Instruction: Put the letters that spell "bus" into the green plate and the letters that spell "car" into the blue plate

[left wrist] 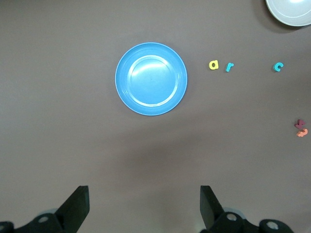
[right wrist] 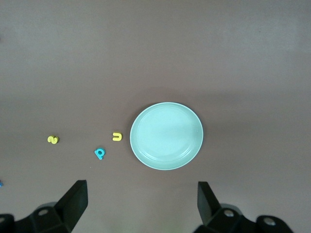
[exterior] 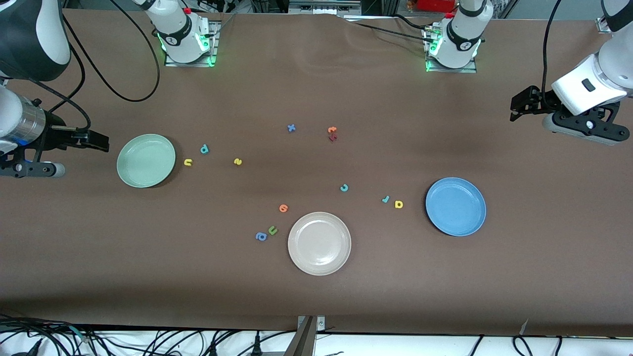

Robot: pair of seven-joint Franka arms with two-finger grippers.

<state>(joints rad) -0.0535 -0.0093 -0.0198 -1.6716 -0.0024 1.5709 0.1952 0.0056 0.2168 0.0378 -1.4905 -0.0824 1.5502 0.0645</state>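
Observation:
The green plate lies toward the right arm's end, with the yellow u, teal b and yellow s beside it. The blue plate lies toward the left arm's end; the yellow a, teal r and teal c trail off from it. My right gripper hangs open and empty over bare table by the green plate. My left gripper hangs open and empty over bare table near the blue plate.
A beige plate sits nearest the front camera. Beside it are an orange letter, a green u and a blue a. A blue x and orange and dark red letters lie mid-table.

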